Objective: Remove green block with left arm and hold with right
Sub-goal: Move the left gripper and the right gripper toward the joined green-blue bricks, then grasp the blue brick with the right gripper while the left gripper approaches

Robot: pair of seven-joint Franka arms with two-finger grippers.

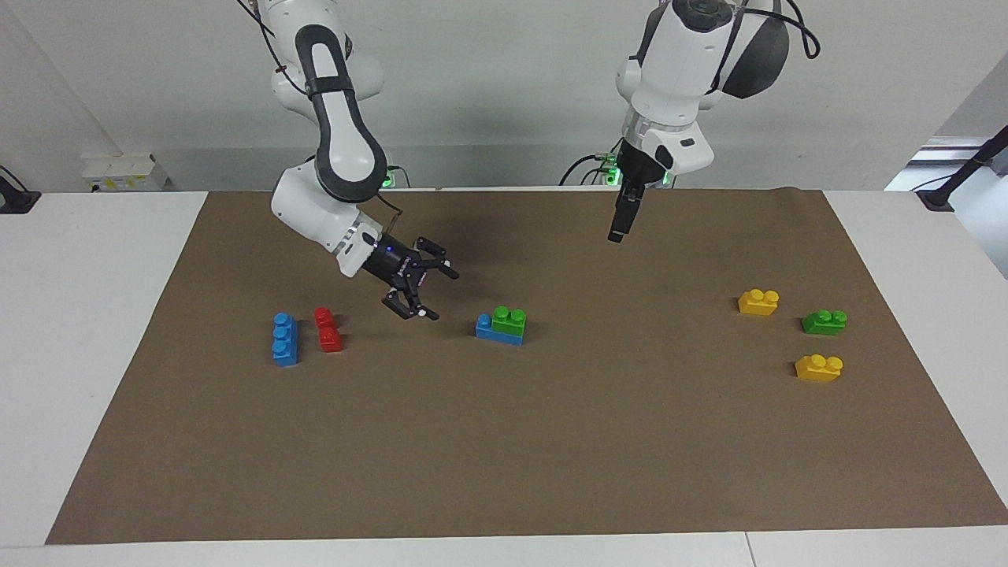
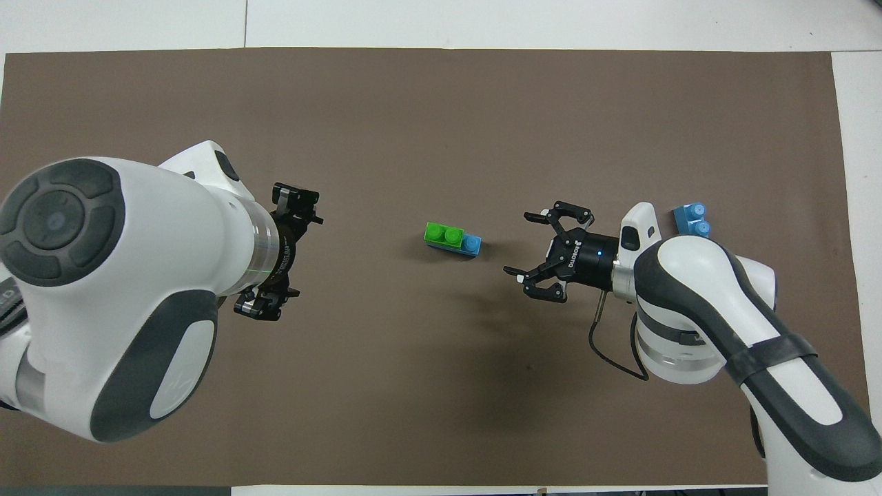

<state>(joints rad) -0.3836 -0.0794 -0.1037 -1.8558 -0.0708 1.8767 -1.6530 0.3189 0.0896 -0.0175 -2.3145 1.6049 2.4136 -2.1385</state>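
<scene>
Mid-mat on the counter [image 1: 102, 331], the green block [image 1: 509, 318] sits studs-up on a blue brick [image 1: 492, 331], long axis running arm to arm. Right gripper [image 1: 429, 293] hangs just beside the stack, fingers spread. Left gripper [image 1: 618, 233] hangs raised, fingers apart, holding nothing.

We observe bright, even overhead lighting; soft shadows fall on the brown mat [image 1: 551, 441] beneath the arms. Focus is sharp, without glare.
</scene>
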